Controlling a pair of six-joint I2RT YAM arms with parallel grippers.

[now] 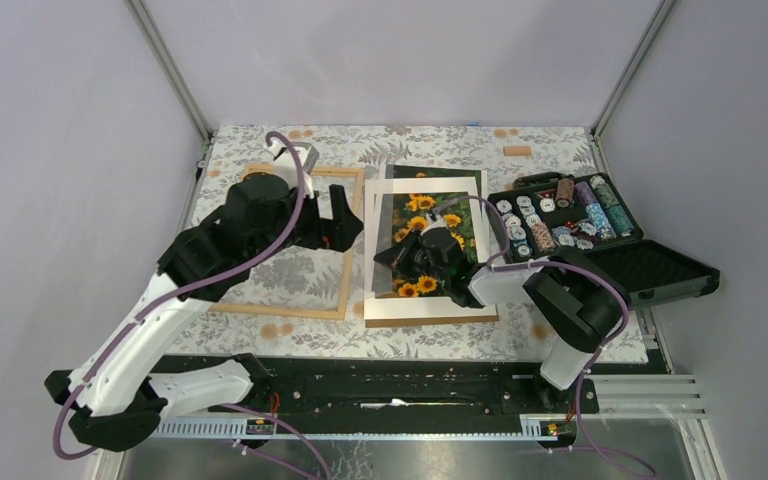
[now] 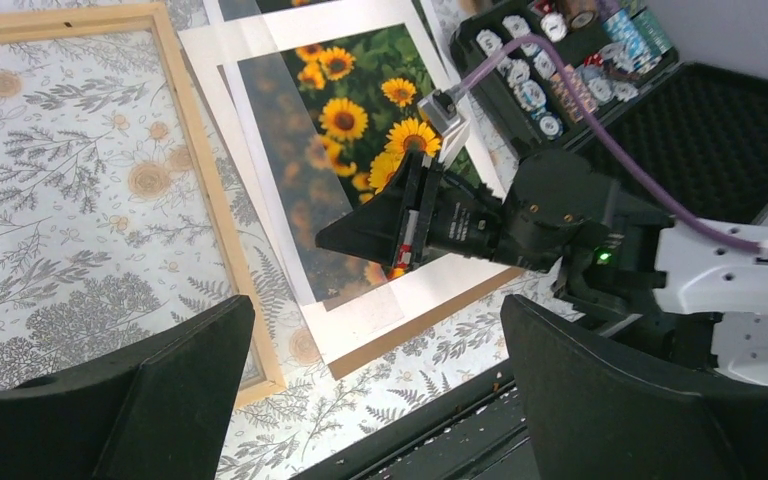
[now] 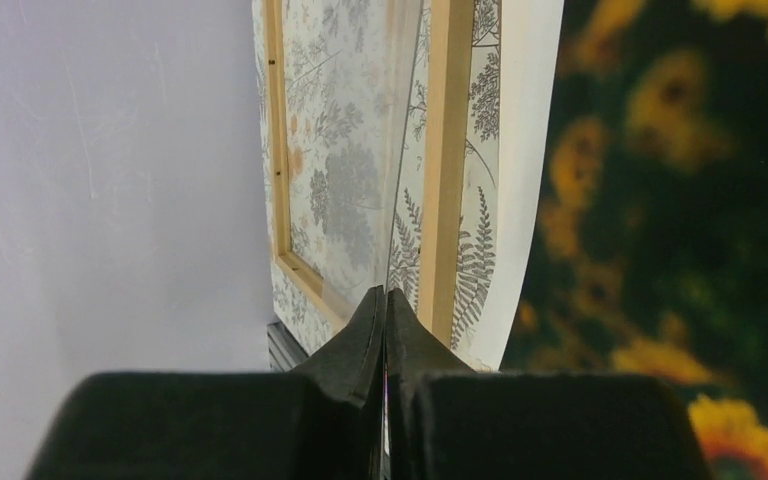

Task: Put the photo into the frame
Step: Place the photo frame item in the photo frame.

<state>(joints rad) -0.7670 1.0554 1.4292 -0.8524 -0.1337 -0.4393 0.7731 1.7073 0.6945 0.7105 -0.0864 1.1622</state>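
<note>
The photo point(image 1: 460, 225) of sunflowers lies flat at the table's middle, inside a white border. A hazy clear sheet point(image 2: 280, 180) covers its left part. The light wood frame point(image 1: 278, 310) lies just left of the photo, with the patterned tablecloth showing through it. My right gripper point(image 1: 380, 258) is shut and points left, low over the photo's left edge; in the right wrist view its tips point(image 3: 385, 295) meet, with the frame's rail point(image 3: 447, 150) beyond them. Whether they pinch the clear sheet I cannot tell. My left gripper point(image 1: 352, 222) hangs open above the frame's right rail, holding nothing.
A white mat point(image 1: 410, 305) and a brown backing board point(image 1: 430, 321) lie under the photo. An open black case point(image 1: 650, 270) holding poker chips point(image 1: 560, 215) stands at the right. A small wooden block point(image 1: 517, 151) sits at the back. Walls enclose the table.
</note>
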